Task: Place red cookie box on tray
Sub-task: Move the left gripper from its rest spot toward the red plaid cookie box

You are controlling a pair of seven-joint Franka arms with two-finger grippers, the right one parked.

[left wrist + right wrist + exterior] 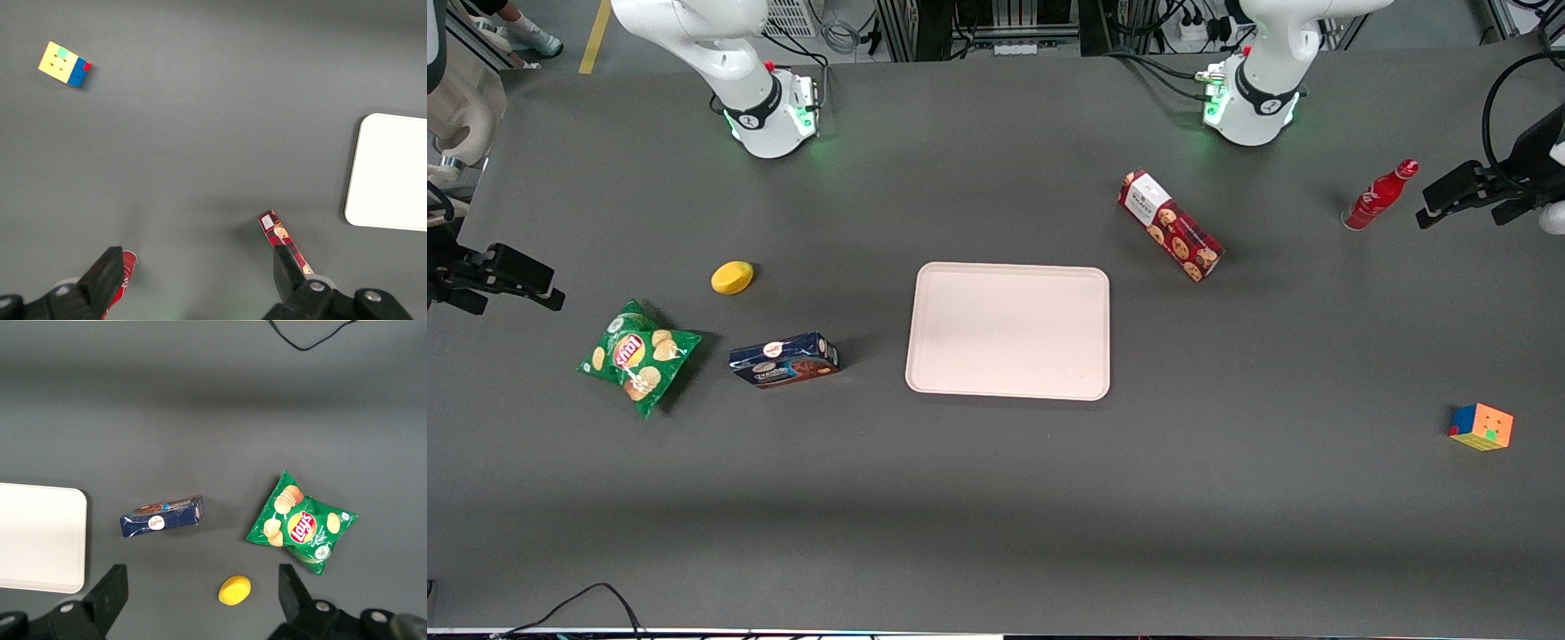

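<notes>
While the red cookie box lies on the tabletop, its long axis runs diagonally, the white-label end pointing between the two arms' bases and the other end nearer the front camera. It sits near the tray, not touching it. The gripper hangs above the tabletop, fingers spread apart, holding nothing.

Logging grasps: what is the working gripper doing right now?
Gripper: open, holding nothing, hanging above the table between the red cookie box and the red bottle.
</notes>
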